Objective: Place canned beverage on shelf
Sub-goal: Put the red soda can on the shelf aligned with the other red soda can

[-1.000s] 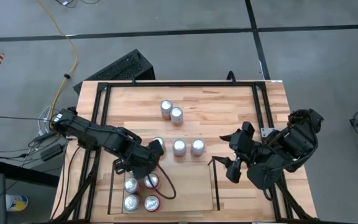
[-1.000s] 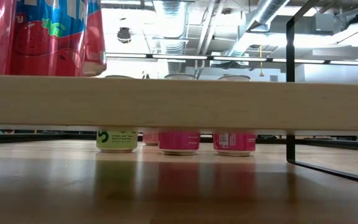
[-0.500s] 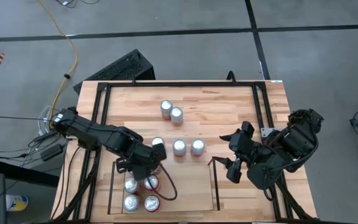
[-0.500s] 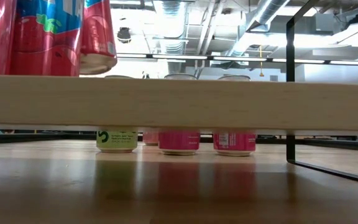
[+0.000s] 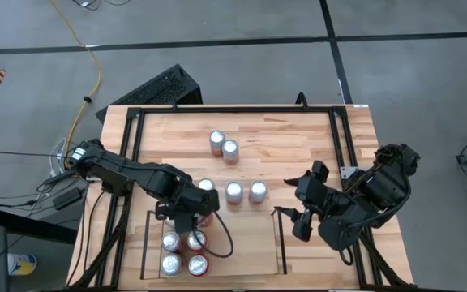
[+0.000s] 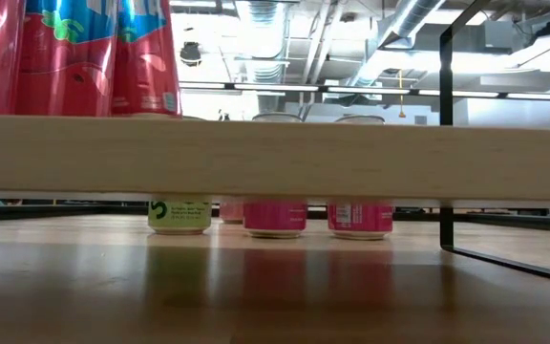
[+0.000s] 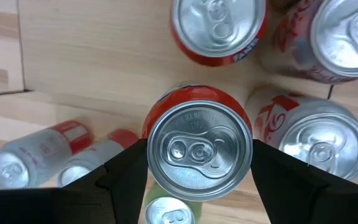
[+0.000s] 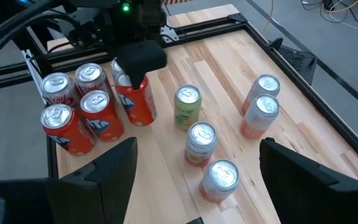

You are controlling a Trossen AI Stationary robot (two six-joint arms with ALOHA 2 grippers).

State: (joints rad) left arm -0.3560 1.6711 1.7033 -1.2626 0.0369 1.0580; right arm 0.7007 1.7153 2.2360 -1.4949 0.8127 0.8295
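The shelf [image 5: 246,247] is a raised light wood plank [image 6: 275,158] with thin black rails at the table's near edge. Several red cans [image 5: 171,264] stand on its left part. My left gripper [image 5: 190,204] is over the shelf's far left part, shut on another red can [image 7: 199,149] that stands upright. In the low view this can's base [image 6: 146,113] is level with the plank's top; whether it rests there I cannot tell. My right gripper [image 5: 300,214] hangs open above the table's right side, holding nothing. My left gripper pinches the red can between its two fingers [image 7: 126,171], one on each side of the can's wall just under the top rim [image 7: 248,155]. The fingers come from above, pointing steeply down. The can is upright beside the other red cans.
Loose cans stand on the table beyond the shelf: two at the far middle [image 5: 224,145], two pink ones [image 5: 246,192] and a green one [image 8: 187,106] near the shelf's far rail. The shelf's right part [image 5: 254,235] is bare. A black frame [image 5: 343,130] rims the table.
My left gripper has sunk a little toward the shelf and rolled about its own axis, still shut on the red can. In the low view the can has gone from tilted and raised to upright, its base down at the plank's top.
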